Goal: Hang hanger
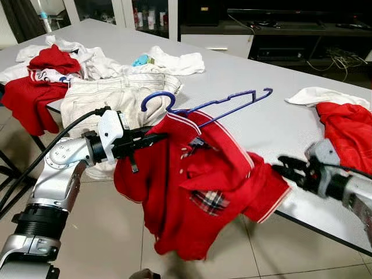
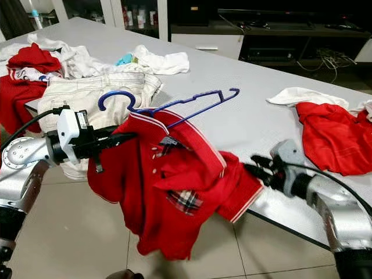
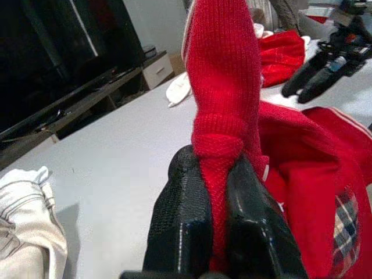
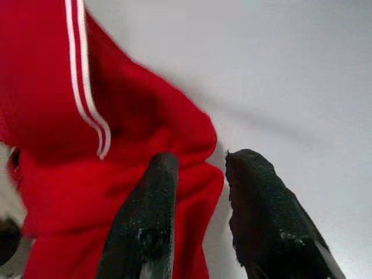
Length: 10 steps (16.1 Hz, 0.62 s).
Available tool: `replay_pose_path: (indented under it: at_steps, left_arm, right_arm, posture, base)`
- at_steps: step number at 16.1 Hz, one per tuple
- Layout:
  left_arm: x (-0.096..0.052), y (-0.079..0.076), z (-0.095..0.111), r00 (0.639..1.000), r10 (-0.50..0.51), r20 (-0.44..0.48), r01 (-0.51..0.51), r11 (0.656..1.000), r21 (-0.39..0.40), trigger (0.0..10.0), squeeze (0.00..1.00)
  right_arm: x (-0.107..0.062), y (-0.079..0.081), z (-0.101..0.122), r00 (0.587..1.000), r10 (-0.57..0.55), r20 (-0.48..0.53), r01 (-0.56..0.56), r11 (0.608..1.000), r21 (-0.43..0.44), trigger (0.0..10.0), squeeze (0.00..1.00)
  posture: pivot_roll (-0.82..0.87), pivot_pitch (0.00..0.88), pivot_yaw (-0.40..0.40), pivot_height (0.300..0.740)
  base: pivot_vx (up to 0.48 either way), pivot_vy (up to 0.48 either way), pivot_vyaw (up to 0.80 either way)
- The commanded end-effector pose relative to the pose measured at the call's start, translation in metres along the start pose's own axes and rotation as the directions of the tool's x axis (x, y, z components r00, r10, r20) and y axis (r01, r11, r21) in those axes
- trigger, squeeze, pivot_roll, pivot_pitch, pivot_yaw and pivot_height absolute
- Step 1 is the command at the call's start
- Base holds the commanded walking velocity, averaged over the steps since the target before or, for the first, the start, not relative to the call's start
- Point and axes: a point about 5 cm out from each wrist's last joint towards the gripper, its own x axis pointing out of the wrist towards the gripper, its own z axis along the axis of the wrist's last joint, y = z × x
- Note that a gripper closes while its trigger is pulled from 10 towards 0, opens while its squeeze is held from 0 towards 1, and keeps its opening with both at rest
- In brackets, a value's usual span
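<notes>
Clamped hard on red knit, the left gripper (image 3: 218, 174), both black fingers (image 3: 180, 215) pinching a bunched fold of the red polo shirt (image 1: 192, 192) up near its collar and shoulder. Parted on the other side, the right gripper (image 4: 197, 168), one finger against the shirt's striped sleeve cuff, the other over bare table, nothing pinched between them as far as can be judged.

Holding the shirt out over the edge of the grey table (image 1: 261, 87), most of the cloth sagging toward the tiled floor. Poking up out of the collar, the blue hanger (image 1: 203, 104): hook curling toward the robot's left, just above the left gripper, long bar running away to the right and slightly upward, far tip out over the table. Only partly seated inside the shirt, by the look of it, with one hanger arm bare in the air.

Closer to the hook by far, the left gripper; down at the sleeve, near the table edge and well below the hanger's free end, the right gripper (image 1: 290, 168). Probably needs that right side of the shirt drawn up over the exposed hanger arm before any hanging happens.

Scattered across the tabletop beyond: cream trousers (image 1: 116, 96), another red garment (image 1: 349, 128) at right, a heap of red and white laundry (image 1: 52, 64) at far left.
</notes>
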Motion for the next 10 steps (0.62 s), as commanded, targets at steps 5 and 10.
replay_pose_path:
  at_steps: [5, 10]
  left_arm:
    - [0.006, 0.007, 0.011, 0.998, 0.04, 0.054, -0.042, 0.998, 0.046, 10.0, 0.0]
    - [0.006, 0.007, 0.013, 0.997, 0.045, 0.063, -0.048, 0.997, 0.054, 10.0, 0.0]
  right_arm:
    - [0.015, 0.019, -0.006, 0.998, 0.044, -0.05, -0.045, 0.999, -0.022, 10.0, 0.0]
    - [0.027, 0.006, -0.012, 0.983, -0.164, -0.079, 0.163, 0.986, -0.019, 10.0, 0.0]
  posture:
    - [-0.05, 0.0, -0.029, 0.74]
    - [-0.04, 0.0, -0.033, 0.74]
  base:
    - [0.0, 0.0, 0.0]
    - [0.0, 0.0, 0.0]
